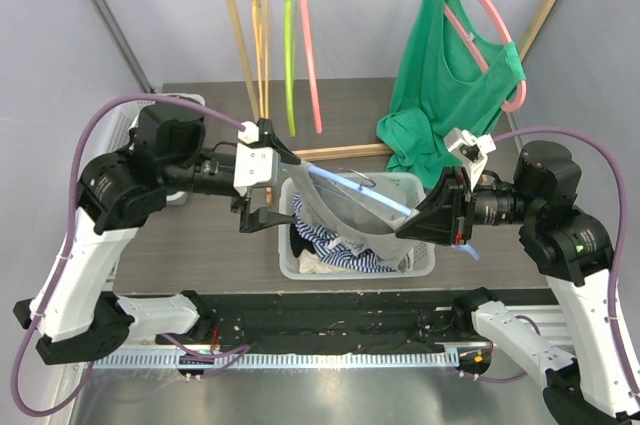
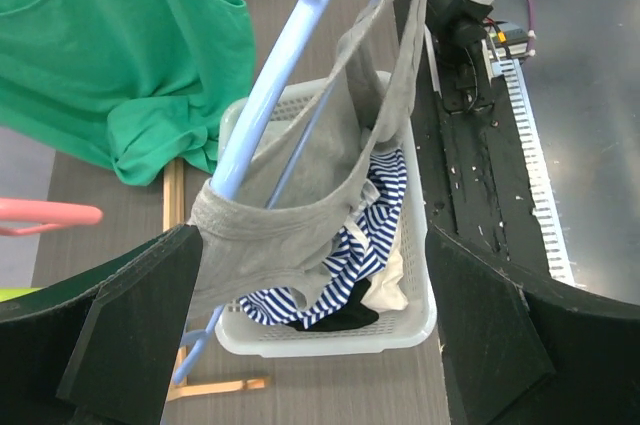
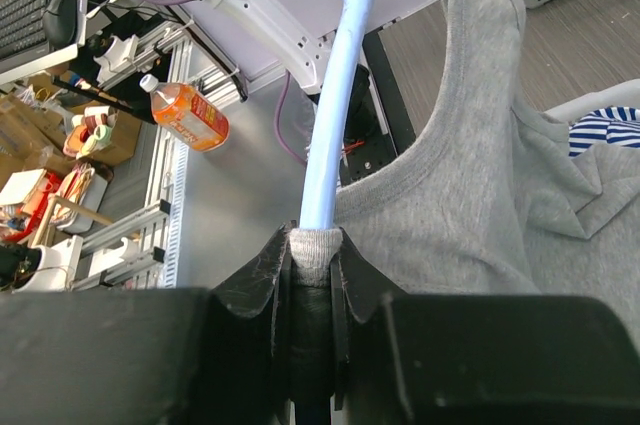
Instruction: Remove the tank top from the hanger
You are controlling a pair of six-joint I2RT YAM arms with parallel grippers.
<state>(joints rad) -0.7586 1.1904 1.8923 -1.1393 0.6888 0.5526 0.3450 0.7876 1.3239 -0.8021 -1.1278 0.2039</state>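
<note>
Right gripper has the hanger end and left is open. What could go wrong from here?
1. The right gripper is shut on the hanger and the gray tank top strap together, so pulling may stretch the strap rather than free it.
2. The left gripper is open, so the hanger is held at one end only and could swing or twist over the basket.

The counter (image 1: 200, 245) is dark, with a wood grain. A white slatted laundry basket (image 1: 290, 260) sits on it around the middle, close to the near edge. A second white basket (image 1: 125, 125) stands at the far left, partly hidden behind the left arm. On the far side stands a wooden clothes rack (image 1: 238, 35) — its foot bar (image 1: 340, 153) lies just beyond the middle basket. A black mounting strip (image 1: 330, 320) runs along the near edge.
</note>
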